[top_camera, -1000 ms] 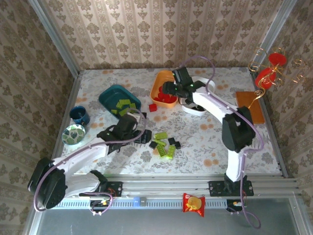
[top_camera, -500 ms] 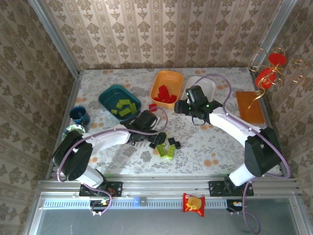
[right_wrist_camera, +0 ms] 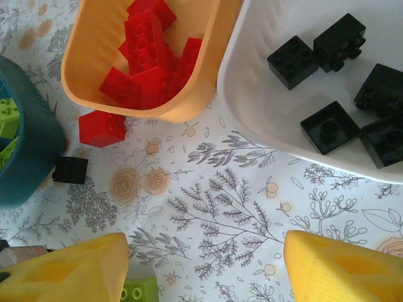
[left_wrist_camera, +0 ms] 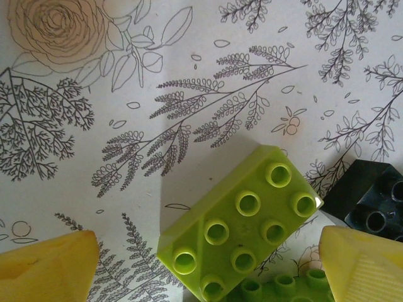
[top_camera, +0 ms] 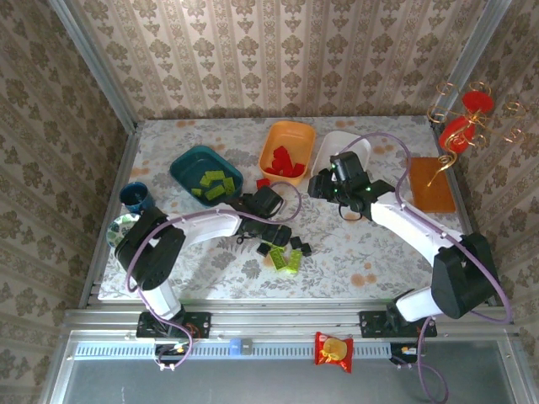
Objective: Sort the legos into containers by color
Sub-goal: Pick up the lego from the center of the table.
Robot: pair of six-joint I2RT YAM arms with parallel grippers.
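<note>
My left gripper (top_camera: 268,231) (left_wrist_camera: 208,251) hangs open low over the loose pile, with a lime green lego (left_wrist_camera: 242,226) lying on the table between its yellow fingers (left_wrist_camera: 47,267), apart from both. A black lego (left_wrist_camera: 371,201) sits by the right finger. My right gripper (top_camera: 324,189) (right_wrist_camera: 208,264) is open over bare tablecloth just in front of the orange tub (right_wrist_camera: 189,104) of red legos (right_wrist_camera: 151,56) and the white tub (right_wrist_camera: 252,94) of black legos (right_wrist_camera: 327,126). The teal tub (top_camera: 187,164) holds green legos. One red lego (right_wrist_camera: 101,129) and one black lego (right_wrist_camera: 69,170) lie loose by the orange tub.
A dark blue cup (top_camera: 136,198) and a green patterned dish (top_camera: 126,229) stand at the left edge. An orange board (top_camera: 431,183) and a red-and-gold ornament (top_camera: 463,126) are at the right. More green and black legos (top_camera: 288,257) lie at the table's near middle.
The left gripper has swung right to the loose pile. The right gripper has come away from over the orange tub, toward the near side in front of the tubs.
</note>
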